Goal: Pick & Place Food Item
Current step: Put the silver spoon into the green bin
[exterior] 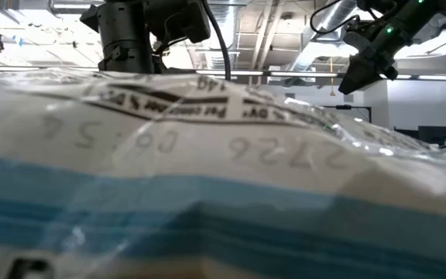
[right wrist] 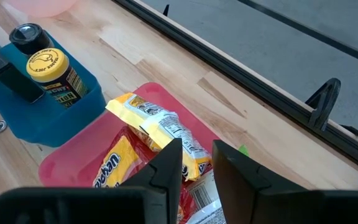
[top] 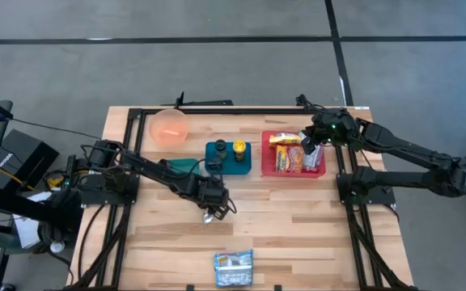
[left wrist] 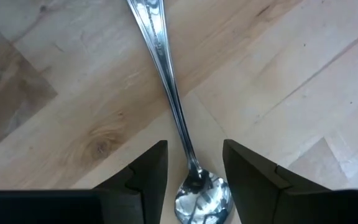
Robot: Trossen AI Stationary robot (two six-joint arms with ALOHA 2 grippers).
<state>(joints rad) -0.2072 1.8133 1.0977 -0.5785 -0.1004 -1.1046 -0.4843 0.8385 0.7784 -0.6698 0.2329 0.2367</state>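
Jaws of the left gripper (left wrist: 194, 177) stand spread apart just above the counter (top: 298, 234), one on either side of a metal spoon (left wrist: 173, 106) without touching it; the spoon lies flat on the wood with its bowl between the fingers (left wrist: 148, 177) and its handle running away from the wrist. Seen from above, this gripper (top: 211, 212) hovers near the middle of the counter, in front of a blue tray (top: 217, 166) that carries a yellow-capped bottle (top: 239, 148) and a dark bottle (top: 218, 148). An orange bowl (top: 169, 127) sits to the left of that tray. Jaws of the right gripper (right wrist: 196, 165) are slightly parted and grip nothing; they hang above a red tray (top: 320, 168) at the counter's right, directly over a yellow snack packet (right wrist: 157, 127) resting on other packets inside it. From above, the right gripper (top: 309, 146) lies over the tray's right half. A blue-and-white food package (top: 233, 267) lies on the near edge of the counter, well apart from both grippers; it fills most of the low view (exterior: 223, 194), where printed digits show on its clear wrapper.
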